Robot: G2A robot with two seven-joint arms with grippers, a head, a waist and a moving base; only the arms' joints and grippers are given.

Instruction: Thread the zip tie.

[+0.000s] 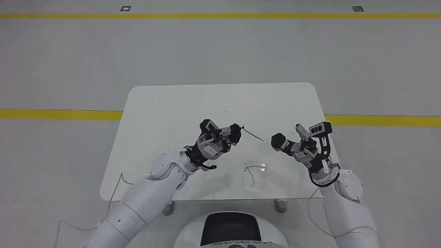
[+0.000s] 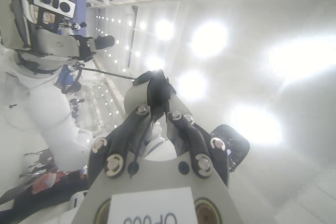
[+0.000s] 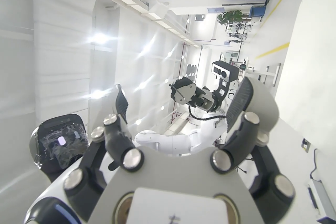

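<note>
Zip tie (image 1: pixel 252 136), a thin black plastic strip: in the top view you see it clenched at one end in the left gripper (image 1: pixel 235 133), above the white rectangular table (image 1: pixel 172 110). Its free end points toward the right gripper (image 1: pixel 289 136), which hangs near it with its fingers spread, released. A small clear plastic piece (image 1: pixel 255 172) lies on the table near the front edge, between your two arms. In the left wrist view the left gripper (image 2: pixel 152 79) pinches the zip tie (image 2: pixel 110 74), and the strip runs straight out toward the right arm. In the right wrist view the right gripper (image 3: pixel 182 87) stands wide apart, with the left gripper (image 3: pixel 183 95) facing it farther off.
</note>
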